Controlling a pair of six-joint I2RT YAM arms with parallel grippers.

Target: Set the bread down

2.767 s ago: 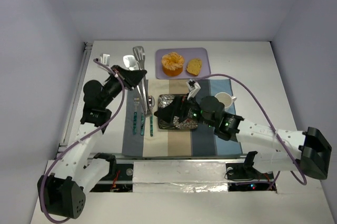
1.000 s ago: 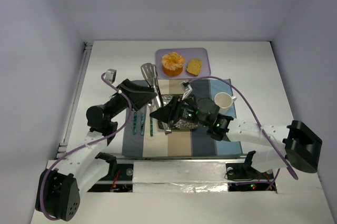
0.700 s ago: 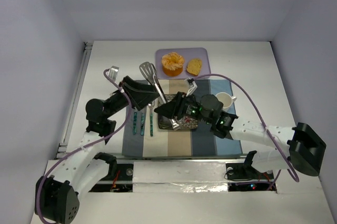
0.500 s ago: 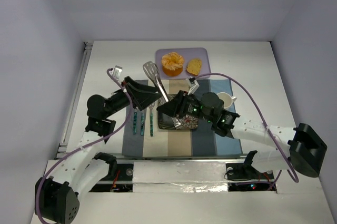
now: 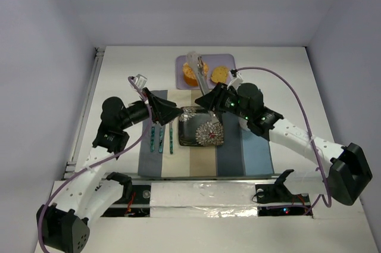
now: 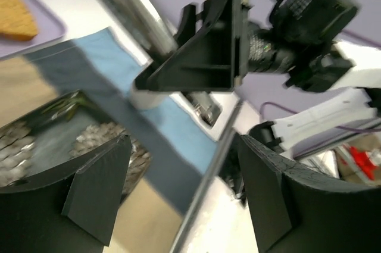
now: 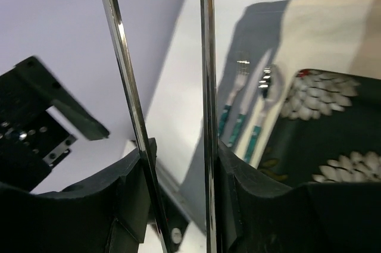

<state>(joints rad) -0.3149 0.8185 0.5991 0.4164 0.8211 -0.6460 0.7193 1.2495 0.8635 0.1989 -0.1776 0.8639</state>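
Top view: bread (image 5: 219, 74) sits on purple tray (image 5: 231, 61) at far side of table, just beside the muffin-like cake. Right jaws are clenched on the tongs (image 5: 195, 67), whose tips reach over the tray, above the cake and to the left of the bread, not on it. Can't tell whether the tips touch anything. Dark floral plate (image 5: 201, 127) lies on the striped placemat (image 5: 250, 149), w/ nothing on it. Left jaws hang released at the plate's left edge, holding nothing.

Left wrist view: left jaws spread wide, nothing btwn them. Bread corner (image 6: 15, 22) shows top left on the tray rim (image 6: 55, 25). Tongs (image 6: 138, 12) run up out of the right arm's black fingers. Plate (image 6: 41, 140) is low left.

Right wrist view: both tong arms (image 7: 122, 80) pass btwn the right jaws, lying along their inner faces, so the grip is on the tongs. Plate (image 7: 318, 119), fork (image 7: 236, 95) and spoon (image 7: 265, 105) are below. Bread is out of this view.

Step, as I read it: the approach to pick up the bread w/ the tongs; nothing lifted yet. Next move calls for shifting the tips right to straddle the slice, squeezing gently so it doesn't crumble, then carrying it, prob. to the plate.
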